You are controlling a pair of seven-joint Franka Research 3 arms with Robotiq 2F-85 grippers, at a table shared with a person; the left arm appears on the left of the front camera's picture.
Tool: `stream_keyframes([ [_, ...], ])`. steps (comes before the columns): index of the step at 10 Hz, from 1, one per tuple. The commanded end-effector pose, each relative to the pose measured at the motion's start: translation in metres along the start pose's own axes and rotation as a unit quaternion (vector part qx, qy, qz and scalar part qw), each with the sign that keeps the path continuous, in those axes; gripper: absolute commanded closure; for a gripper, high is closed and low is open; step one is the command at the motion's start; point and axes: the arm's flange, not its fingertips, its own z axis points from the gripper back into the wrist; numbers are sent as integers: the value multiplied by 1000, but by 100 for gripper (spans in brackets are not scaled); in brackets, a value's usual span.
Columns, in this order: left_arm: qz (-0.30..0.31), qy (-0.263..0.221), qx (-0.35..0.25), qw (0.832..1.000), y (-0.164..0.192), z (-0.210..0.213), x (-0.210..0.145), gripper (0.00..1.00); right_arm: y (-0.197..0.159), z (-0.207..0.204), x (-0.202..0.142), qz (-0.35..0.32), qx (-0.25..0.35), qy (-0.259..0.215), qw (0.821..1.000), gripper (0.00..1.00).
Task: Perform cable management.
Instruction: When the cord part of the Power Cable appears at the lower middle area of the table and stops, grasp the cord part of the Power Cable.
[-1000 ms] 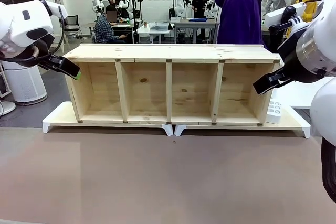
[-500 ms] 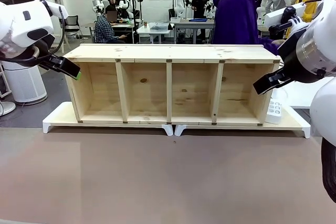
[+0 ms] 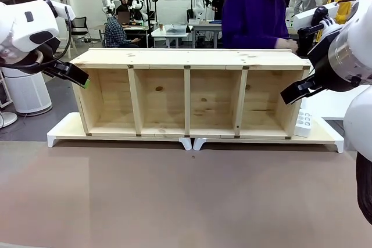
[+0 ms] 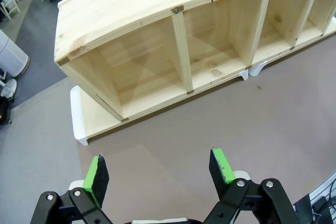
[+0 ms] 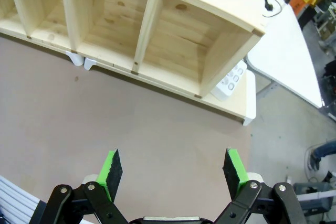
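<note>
As it spans the whole foreground, the broad brown matte table (image 3: 186, 201): bare in front, with the shelf unit along its far side.
Shelf: a long pale wooden shelf unit (image 3: 189, 94) with four open compartments facing the robot; it stands on two flat pale wooden base boards (image 3: 64, 129) set end to end.
Person: someone in a purple hooded top (image 3: 253, 18) stands behind the shelf's right half, with one hand (image 3: 288, 43) at the top's right end.
Left arm: the black left gripper (image 4: 156, 153) is raised off the shelf's left end, its green-padded fingers spread wide and holding nothing.
Right arm: the black right gripper (image 5: 171, 153) hangs off the shelf's right end, fingers likewise wide apart and empty.
Power strip: a small white multi-socket power strip (image 3: 303, 123) leans against the shelf's right outer wall on the base board.
Cable: the thin black cable (image 5: 268, 4) sits at the shelf top's far right corner just beside the person's hand, a fine loop trailing onto the white side table (image 5: 283, 51); I cannot tell whether the hand grips it.
</note>
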Motion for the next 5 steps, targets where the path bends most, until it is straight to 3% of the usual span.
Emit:
stream_keyframes([
  [1, -2, -6, 0, 1000, -1, -1, 2, 0, 0, -4, 3, 6, 2, -5, 1000, 0],
  [5, -2, -6, 0, 1000, -1, -1, 2, 0, 0, -4, 3, 6, 2, -5, 1000, 0],
])
